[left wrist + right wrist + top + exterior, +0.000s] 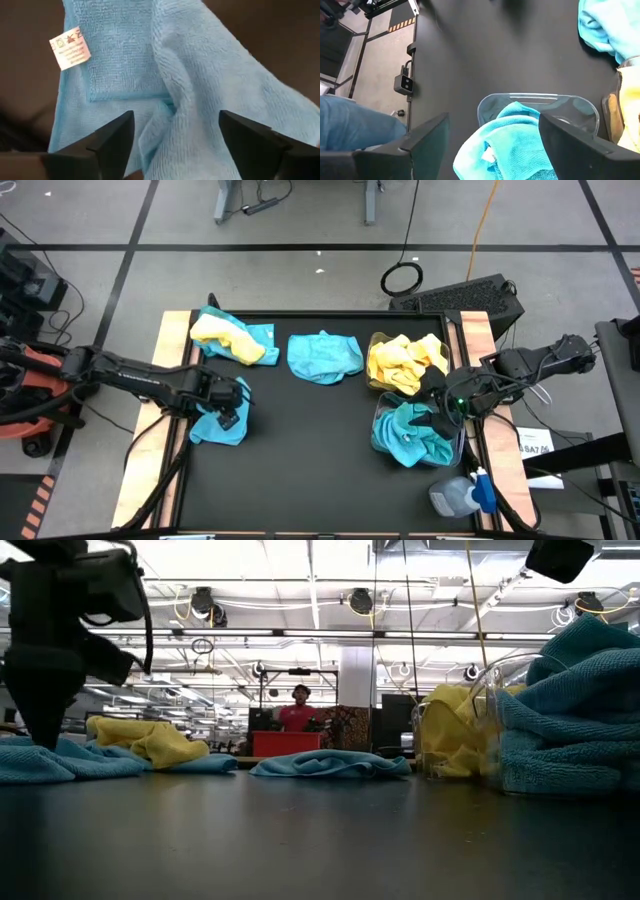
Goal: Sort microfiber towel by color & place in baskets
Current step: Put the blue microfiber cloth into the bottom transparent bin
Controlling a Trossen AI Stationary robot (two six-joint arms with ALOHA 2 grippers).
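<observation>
Tabletop (300, 460) — left hand (232, 412) spread wide, empty — over blue towel (215, 427).

Bare mat (310, 450) between cloth piles

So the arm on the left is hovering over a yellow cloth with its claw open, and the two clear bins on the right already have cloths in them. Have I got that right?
Not quite: the cloth under the left gripper is blue, not yellow, as the left wrist view shows. The rest holds: its fingers are spread open, and the two clear bins on the right already hold cloths.
</observation>
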